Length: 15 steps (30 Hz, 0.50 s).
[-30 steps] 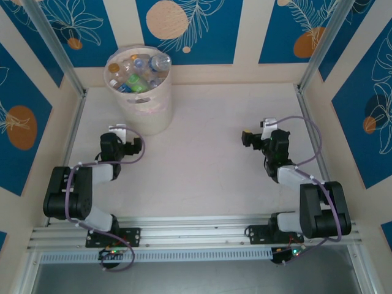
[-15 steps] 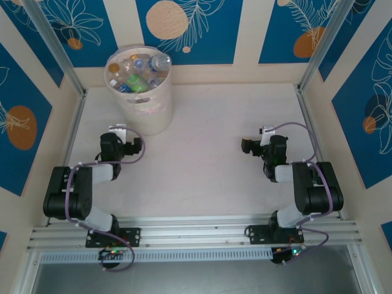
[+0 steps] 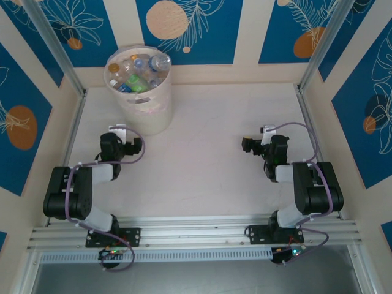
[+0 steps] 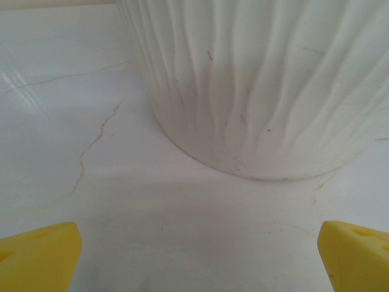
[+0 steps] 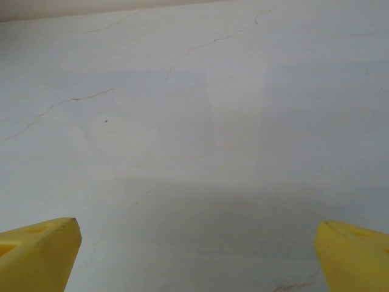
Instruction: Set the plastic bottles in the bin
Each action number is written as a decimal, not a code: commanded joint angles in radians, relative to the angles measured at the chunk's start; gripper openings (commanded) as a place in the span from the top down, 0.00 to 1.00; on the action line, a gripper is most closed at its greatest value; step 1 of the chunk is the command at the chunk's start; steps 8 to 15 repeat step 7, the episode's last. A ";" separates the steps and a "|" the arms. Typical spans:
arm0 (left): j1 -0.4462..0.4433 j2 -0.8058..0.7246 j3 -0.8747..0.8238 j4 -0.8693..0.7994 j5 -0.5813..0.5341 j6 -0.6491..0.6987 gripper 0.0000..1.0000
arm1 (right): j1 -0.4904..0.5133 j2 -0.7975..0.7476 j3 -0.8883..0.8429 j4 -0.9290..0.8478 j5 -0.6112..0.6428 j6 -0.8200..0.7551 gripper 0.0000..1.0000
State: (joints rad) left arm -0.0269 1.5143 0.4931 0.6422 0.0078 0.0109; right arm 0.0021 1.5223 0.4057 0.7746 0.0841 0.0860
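From above, the bin (image 3: 149,109) stands at the far left of the white table (image 3: 208,122), close to the back wall, and the plastic bottles (image 3: 138,73) lie heaped inside it up near the rim, with blue, green and white labels showing among the clear bodies. The left gripper (image 3: 117,130) sits low over the table just in front of the bin, its arm folded back toward its base; the right gripper (image 3: 267,130) hangs over the right half of the table, well apart from the bin, its arm likewise folded. In the left wrist view the ribbed wall of the bin (image 4: 261,91) rises straight ahead, its base resting on the cracked marble-look table (image 4: 91,152), and the left gripper (image 4: 197,255) has its yellow fingertips (image 4: 39,255) spread wide to the two lower corners — nothing between them. In the right wrist view the right gripper (image 5: 197,255) also stands wide apart and holds nothing, its yellow fingertips (image 5: 36,252) low over bare table (image 5: 194,121).
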 commanded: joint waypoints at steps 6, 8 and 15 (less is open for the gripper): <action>-0.008 -0.002 0.012 -0.011 0.017 0.021 0.00 | -0.005 0.000 0.011 0.031 -0.014 0.012 0.01; -0.008 -0.002 0.012 -0.010 0.017 0.021 0.00 | -0.005 0.001 0.011 0.032 -0.015 0.013 0.01; -0.008 -0.002 0.012 -0.010 0.017 0.021 0.00 | -0.005 0.001 0.011 0.032 -0.015 0.013 0.01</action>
